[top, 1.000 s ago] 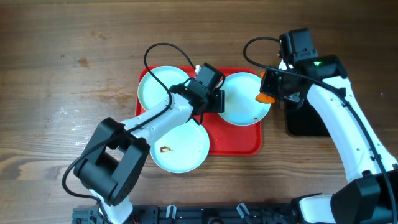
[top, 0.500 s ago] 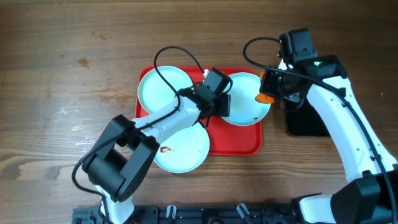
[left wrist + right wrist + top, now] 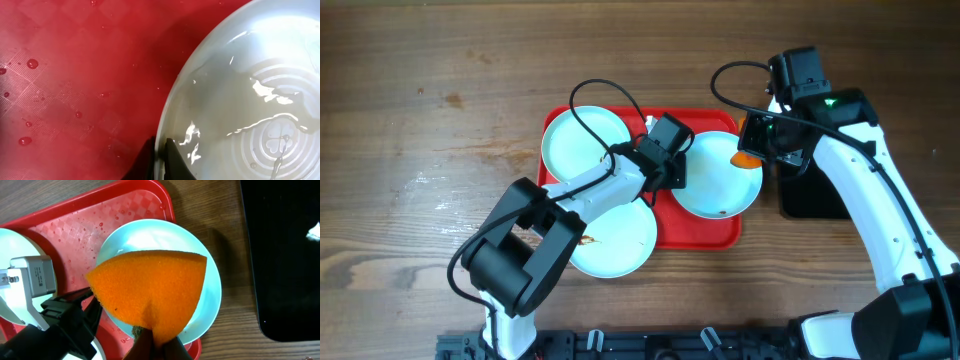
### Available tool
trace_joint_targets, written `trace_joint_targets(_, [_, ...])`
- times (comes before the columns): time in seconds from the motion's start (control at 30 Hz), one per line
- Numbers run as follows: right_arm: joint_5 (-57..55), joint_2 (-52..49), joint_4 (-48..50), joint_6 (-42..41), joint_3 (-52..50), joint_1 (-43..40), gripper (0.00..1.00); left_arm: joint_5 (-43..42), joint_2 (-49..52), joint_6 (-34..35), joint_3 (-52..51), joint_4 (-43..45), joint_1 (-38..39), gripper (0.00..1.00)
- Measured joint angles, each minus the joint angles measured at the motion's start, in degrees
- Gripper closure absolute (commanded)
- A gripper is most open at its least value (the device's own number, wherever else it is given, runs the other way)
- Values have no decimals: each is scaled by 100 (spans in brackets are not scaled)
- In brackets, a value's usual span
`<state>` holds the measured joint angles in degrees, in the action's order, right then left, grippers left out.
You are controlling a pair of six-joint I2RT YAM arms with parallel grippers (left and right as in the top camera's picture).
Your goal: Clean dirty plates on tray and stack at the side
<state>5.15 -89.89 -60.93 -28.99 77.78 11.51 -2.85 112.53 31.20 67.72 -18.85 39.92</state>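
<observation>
The left end effector [image 3: 162,150] is seen clamped shut on the rim of the right plate [image 3: 718,182], with a finger on each side of the edge. That plate is found on the red tray [image 3: 700,236], its right edge overhanging toward the black tray [image 3: 810,196]. Water droplets [image 3: 32,63] are spotted on the red plastic. An orange sponge [image 3: 150,285] is pinched in the closed right end effector [image 3: 155,347] and held above that same plate. A second plate [image 3: 582,140] is seen at the tray's far left. A third, smeared plate [image 3: 620,240] is seen at its near edge, spilling onto the wooden surface [image 3: 420,100].
</observation>
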Motion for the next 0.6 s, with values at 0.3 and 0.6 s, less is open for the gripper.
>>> trace_joint_targets(0.3, [0,0,-66,0,0,0,96,581,-26,435,7,-162,11,96])
trace_joint_targets(0.6, [0,0,-63,0,0,0,96,1331,-645,474,4,-581,11,96])
